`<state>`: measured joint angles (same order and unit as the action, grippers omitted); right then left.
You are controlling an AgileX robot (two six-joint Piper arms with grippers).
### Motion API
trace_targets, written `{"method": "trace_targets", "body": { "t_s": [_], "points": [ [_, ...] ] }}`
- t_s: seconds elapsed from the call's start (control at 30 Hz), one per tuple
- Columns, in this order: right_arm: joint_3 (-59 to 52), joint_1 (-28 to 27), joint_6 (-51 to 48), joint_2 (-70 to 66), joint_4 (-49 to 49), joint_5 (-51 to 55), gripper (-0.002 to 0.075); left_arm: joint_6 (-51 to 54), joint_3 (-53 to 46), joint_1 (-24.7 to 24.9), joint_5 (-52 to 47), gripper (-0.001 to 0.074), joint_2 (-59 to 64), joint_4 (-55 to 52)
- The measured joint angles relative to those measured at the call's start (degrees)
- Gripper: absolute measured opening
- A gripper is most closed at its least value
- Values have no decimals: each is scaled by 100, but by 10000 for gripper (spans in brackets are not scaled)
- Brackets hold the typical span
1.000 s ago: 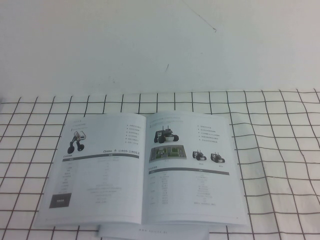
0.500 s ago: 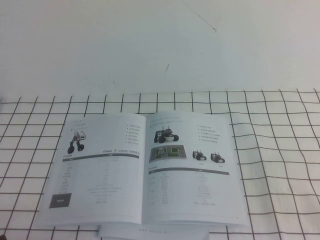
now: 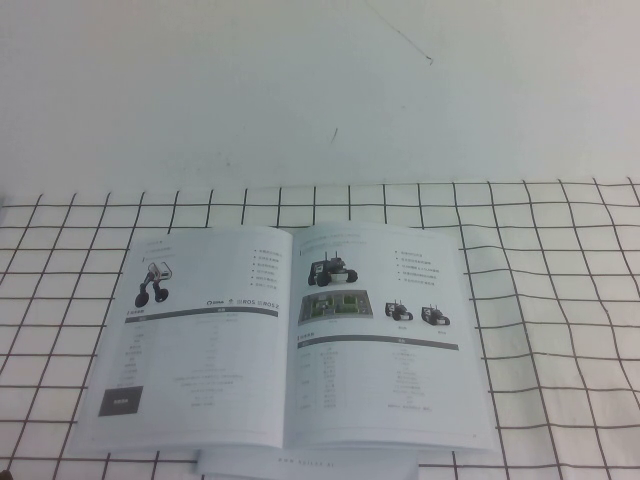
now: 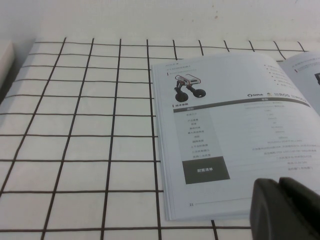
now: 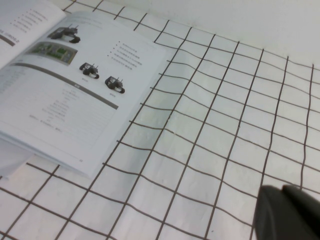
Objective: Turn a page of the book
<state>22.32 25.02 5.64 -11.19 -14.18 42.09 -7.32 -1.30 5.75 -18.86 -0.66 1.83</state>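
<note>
Since nothing differs between the high view of a second ago and the present one, no progress on the turn is recorded: the book (image 3: 290,340) lies open and flat in the same place, and no leaf is lifted or curled.

The page (image 3: 385,340) with the black rover above two small photos forms the right half of the spread. It rests level on the leaves beneath it. The facing leaf (image 3: 195,340) shows a white two-wheeled robot and a dark rectangle. The book sits near the middle of the desk (image 3: 560,300), towards the robot's side.

Neither arm appears in the high view. The left pincer (image 4: 285,207) shows only as a dark mass at the frame edge of its wrist view, hovering above the book's near left corner and apart from the paper. The right pincer (image 5: 287,212) shows likewise over bare cloth, well clear of the book's right edge. Both are clenched, and neither is grasping anything that can be seen. In my judgement the approach to the page edge has not yet begun.

The desk is covered by a white cloth with a black grid, slightly rippled to the right of the book. A plain white sheet (image 3: 310,462) protrudes from under the book's near edge. Behind the desk stands a bare white wall (image 3: 300,90) with faint marks.
</note>
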Motion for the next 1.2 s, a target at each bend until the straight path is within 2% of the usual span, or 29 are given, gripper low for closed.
{"method": "trace_targets", "body": {
  "t_s": [0.37,0.57,0.73,0.93,1.03,1.2],
  "points": [
    [0,-109,-14,0,0,0,0,0,0,0,0,-2,0,0],
    [-167,-1319,-188,156,0,-466,0,0,0,0,0,-2,0,0],
    [-917,-2282,-708,692,127,-1869,0,0,0,0,0,-2,0,0],
    [-1917,-2745,-1680,1166,749,-2177,0,0,0,0,0,-2,0,0],
    [-2325,-2786,-1828,1190,881,-2263,0,0,0,0,-2,-2,0,0],
    [-2396,-2785,-1880,1190,1015,-2104,0,0,0,0,-12,-2,0,-3]
  ]
}}
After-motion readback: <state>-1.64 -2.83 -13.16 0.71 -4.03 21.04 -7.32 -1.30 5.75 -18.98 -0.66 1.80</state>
